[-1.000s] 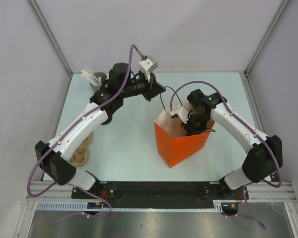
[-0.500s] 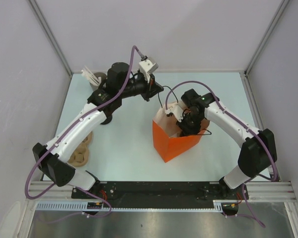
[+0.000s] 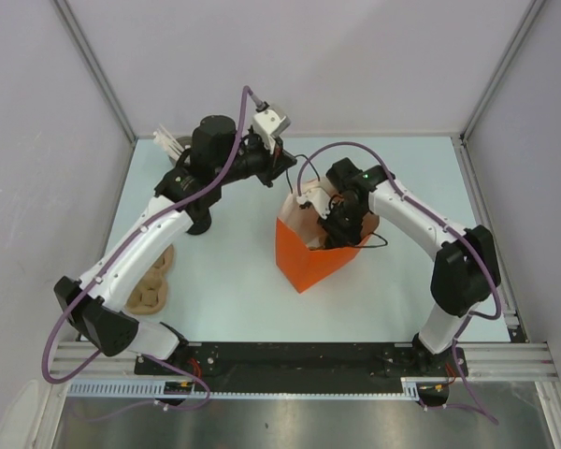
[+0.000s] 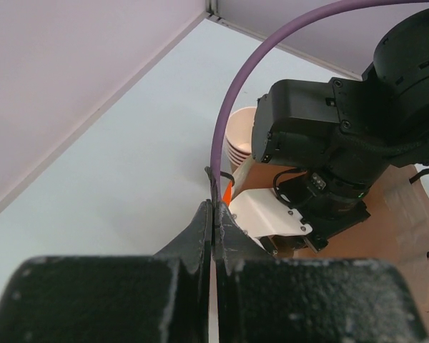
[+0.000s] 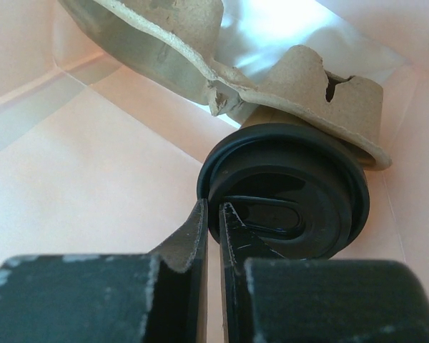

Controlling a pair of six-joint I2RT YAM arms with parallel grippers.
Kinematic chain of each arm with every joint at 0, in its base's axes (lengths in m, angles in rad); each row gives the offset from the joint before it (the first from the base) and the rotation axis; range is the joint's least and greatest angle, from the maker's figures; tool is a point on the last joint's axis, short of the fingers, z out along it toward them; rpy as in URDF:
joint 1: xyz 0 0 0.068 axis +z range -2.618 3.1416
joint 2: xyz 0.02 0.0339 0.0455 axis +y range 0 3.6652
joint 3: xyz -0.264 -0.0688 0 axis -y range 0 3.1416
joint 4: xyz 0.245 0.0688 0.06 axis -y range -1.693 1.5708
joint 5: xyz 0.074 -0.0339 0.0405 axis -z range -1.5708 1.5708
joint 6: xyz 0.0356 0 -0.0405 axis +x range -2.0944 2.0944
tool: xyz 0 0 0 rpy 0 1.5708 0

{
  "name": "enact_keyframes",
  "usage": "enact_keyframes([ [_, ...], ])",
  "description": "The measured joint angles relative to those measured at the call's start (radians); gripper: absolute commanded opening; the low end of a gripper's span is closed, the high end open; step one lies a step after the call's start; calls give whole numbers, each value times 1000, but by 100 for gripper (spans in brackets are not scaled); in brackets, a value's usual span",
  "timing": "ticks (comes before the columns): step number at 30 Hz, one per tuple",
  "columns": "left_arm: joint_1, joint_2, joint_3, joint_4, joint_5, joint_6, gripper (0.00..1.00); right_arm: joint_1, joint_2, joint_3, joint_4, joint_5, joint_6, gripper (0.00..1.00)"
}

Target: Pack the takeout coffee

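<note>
Pale lilac-grey panel walls point(image 3: 374, 56), silver aluminium corner posts point(image 3: 93, 65), pale mint tabletop point(image 3: 234, 271), black rail point(image 3: 299, 356) at its near edge, brushed metal strip point(image 3: 290, 426) below

takeout coffee point(image 5: 286, 193): 1
orange bag point(image 3: 309, 264): 1
lidless cup stack point(image 4: 237, 139): 1, cups uncountable
pulp carrier in bag point(image 5: 286, 78): 1
carrier pile point(image 3: 148, 297), lower left: 1, count unclear
arms: 2, left arm point(image 3: 140, 243), right arm point(image 3: 411, 220)

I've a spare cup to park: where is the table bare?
Bare: table between bag and the near edge, and far right, beyond the right arm. Crowded: left edge, with cups and carriers; the bag's inside.
</note>
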Motion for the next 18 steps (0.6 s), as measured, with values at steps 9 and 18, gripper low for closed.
enact_keyframes([
  [9,41,-14,-9,-4,-14,6,0,1,65,67,1,-25,0,0],
  [18,73,-23,-26,-3,4,5,0,-7,77,76,-2,-40,1,0],
])
